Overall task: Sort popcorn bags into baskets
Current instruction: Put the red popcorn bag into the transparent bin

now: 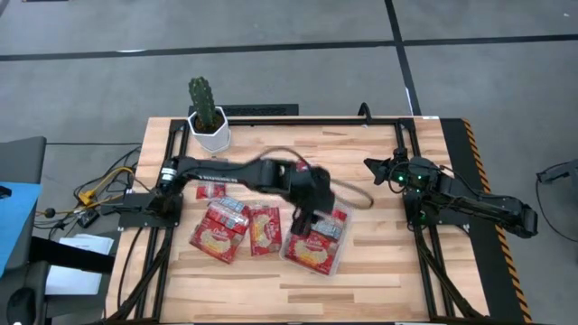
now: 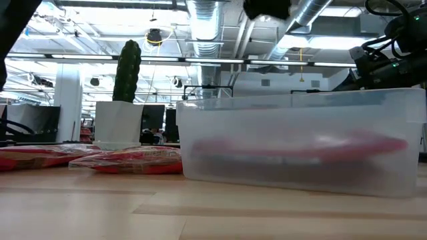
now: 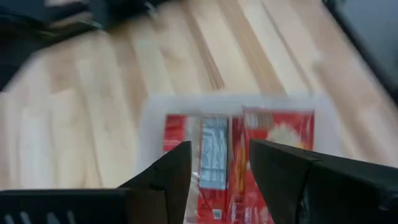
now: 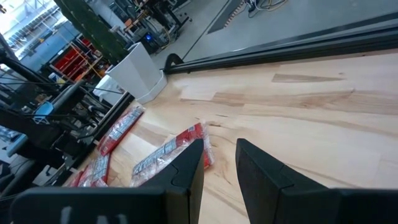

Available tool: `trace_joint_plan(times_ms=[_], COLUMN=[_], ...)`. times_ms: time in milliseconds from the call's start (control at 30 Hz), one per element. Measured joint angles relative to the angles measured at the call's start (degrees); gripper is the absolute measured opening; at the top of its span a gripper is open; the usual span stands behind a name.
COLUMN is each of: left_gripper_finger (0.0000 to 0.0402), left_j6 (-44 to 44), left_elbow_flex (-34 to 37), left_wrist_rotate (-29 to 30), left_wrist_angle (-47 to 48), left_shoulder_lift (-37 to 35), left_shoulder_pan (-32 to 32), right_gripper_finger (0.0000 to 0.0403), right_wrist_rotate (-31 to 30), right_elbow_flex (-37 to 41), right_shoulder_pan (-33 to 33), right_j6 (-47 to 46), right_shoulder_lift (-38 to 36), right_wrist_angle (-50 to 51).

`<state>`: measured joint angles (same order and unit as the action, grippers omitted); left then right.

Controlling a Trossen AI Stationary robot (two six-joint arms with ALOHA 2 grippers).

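Note:
The clear shallow bin (image 1: 338, 263) (image 2: 300, 107) stands right of the table's middle. It holds red popcorn bags (image 1: 313, 250) (image 3: 273, 134) lying flat, one with a silver-white panel (image 3: 214, 152). More red bags (image 1: 219, 232) (image 1: 265, 229) (image 2: 127, 160) lie flat on the wood left of the bin, with a small one (image 1: 210, 191) farther back. My left gripper (image 1: 305, 209) (image 3: 221, 162) hovers open above the bin's far-left part and holds nothing. My right gripper (image 1: 377, 169) (image 4: 219, 163) waits open near the right side, off the table top, pointing toward the bags.
A white hexagonal pot (image 1: 209, 132) (image 2: 119, 123) with a green cactus (image 1: 204, 97) stands at the far-left edge. Black frame rails (image 1: 411, 194) run along the table's sides. Bare wood lies between the bin and the right rail, and along the near edge.

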<state>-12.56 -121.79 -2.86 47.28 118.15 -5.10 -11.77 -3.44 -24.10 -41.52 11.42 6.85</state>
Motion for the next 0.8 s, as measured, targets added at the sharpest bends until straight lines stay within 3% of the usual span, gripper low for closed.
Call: trace_joint_plan(times_ms=[200, 333, 500, 633, 800], left_gripper_finger=[0.0153, 0.0153, 0.0153, 0.0153, 0.0153], left_j6=[5.8, 5.4, 5.8, 11.2, 17.6], left_elbow_flex=[-13.4, -7.7, 8.4, 29.3, 54.2], left_wrist_rotate=[-2.5, -2.9, -1.5, 0.4, 8.2], left_wrist_angle=[13.8, 17.0, 11.4, -3.5, -25.1], left_shoulder_lift=[-0.2, -6.7, -18.3, -28.6, -37.4], left_shoulder_pan=[2.5, 3.7, 5.5, 6.7, 7.8], right_gripper_finger=[0.0118, 0.0118, 0.0118, 0.0118, 0.0118], right_wrist_rotate=[0.0, -0.1, -0.1, -0.2, -0.2], right_elbow_flex=[0.0, 0.0, 0.0, 0.0, 0.0], right_shoulder_pan=[0.0, 0.0, 0.0, 0.0, 0.0], right_j6=[0.0, -0.3, -0.3, -0.4, -0.5], right_shoulder_lift=[0.0, 0.0, 0.0, 0.0, 0.0], right_wrist_angle=[0.0, 0.0, 0.0, 0.0, 0.0])
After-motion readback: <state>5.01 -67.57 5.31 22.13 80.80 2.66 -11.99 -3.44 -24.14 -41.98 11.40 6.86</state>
